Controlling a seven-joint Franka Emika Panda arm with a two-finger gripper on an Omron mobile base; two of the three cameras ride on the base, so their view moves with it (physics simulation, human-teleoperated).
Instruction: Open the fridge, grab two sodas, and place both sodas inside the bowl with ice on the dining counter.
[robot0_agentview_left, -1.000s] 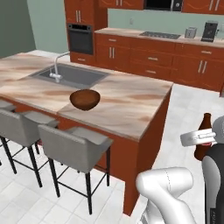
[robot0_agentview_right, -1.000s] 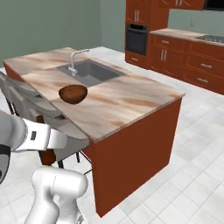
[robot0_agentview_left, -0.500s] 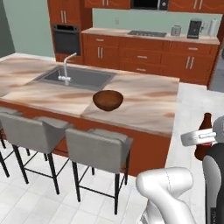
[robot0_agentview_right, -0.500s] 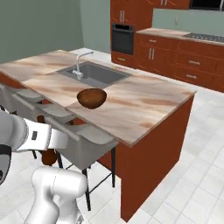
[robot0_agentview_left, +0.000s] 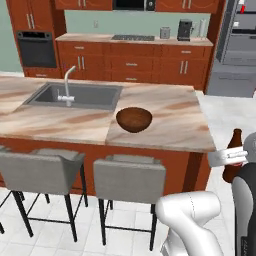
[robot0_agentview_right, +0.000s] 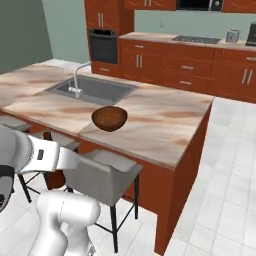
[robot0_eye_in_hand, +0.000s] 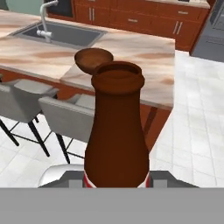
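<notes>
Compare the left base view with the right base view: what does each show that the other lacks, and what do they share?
Left base view: the grey fridge stands at the far right, beyond the wall cabinets.
Right base view: the broad red-brown end face of the dining counter is seen.
Shared: the brown bowl on the dining counter, the sink with its faucet, the grey stools and the wall oven.
</notes>
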